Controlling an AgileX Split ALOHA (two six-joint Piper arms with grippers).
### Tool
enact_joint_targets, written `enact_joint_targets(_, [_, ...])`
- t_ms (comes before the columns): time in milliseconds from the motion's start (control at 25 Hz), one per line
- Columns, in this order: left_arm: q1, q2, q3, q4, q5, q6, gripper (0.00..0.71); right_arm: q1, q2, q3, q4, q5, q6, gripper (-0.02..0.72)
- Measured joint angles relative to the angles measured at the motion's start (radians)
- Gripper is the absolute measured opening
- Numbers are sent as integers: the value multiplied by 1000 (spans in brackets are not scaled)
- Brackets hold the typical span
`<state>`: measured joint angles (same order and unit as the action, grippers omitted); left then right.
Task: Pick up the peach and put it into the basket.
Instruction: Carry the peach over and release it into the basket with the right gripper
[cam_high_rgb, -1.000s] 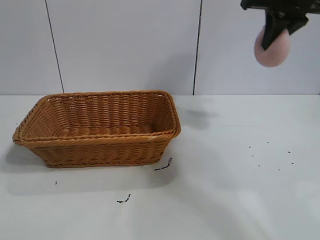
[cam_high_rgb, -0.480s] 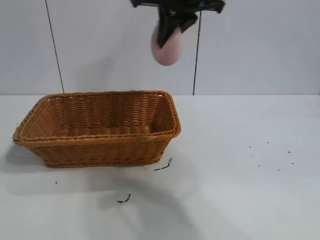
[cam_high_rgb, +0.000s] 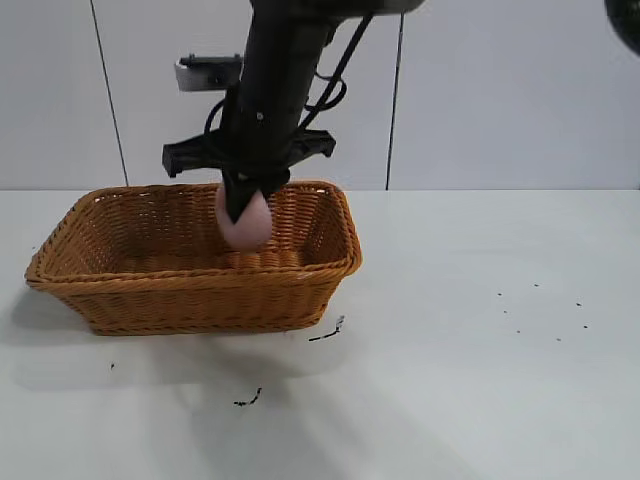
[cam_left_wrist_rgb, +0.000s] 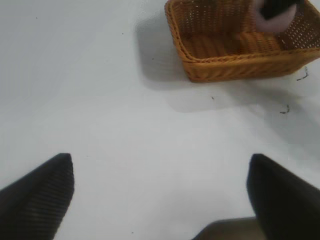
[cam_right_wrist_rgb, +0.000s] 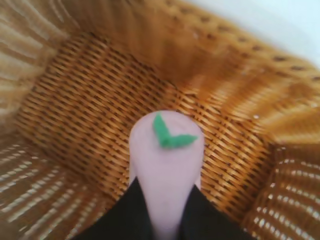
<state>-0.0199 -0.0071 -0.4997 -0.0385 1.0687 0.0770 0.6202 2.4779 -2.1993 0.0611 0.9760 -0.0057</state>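
The orange-brown wicker basket (cam_high_rgb: 120, 285) stands on the white table at the left. My right gripper (cam_high_rgb: 243, 208) reaches down into the basket's right half and is shut on the dull-pink peach (cam_high_rgb: 245, 224), which hangs inside the basket just above its floor. In the right wrist view the peach (cam_right_wrist_rgb: 166, 165), with a small green leaf on top, sits squeezed between my black fingers (cam_right_wrist_rgb: 127, 212) over the basket's woven floor (cam_right_wrist_rgb: 85, 110). My left gripper (cam_left_wrist_rgb: 160, 187) is open and empty above bare table, well away from the basket (cam_left_wrist_rgb: 235, 65).
The white table (cam_high_rgb: 480, 330) stretches to the right and front of the basket. Small dark scraps (cam_high_rgb: 328, 330) lie by the basket's front right corner, and specks (cam_high_rgb: 545, 315) at the right. A white panelled wall stands behind.
My right gripper carried the peach from the upper right leftward, then down into the basket. The basket has not moved.
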Motion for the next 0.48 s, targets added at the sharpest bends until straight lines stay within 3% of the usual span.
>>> enact_joint_targets(80, [0,0,0,0,0,0,692,0,-3,-22,0,9,-2,628])
enact_joint_targets(160, [0,0,0,0,0,0,692,0,-10,-49,-1,36,-3,670])
enact_joint_targets(480, [0,0,0,0,0,0,692,-39,-64,-219,-5,199,6,689])
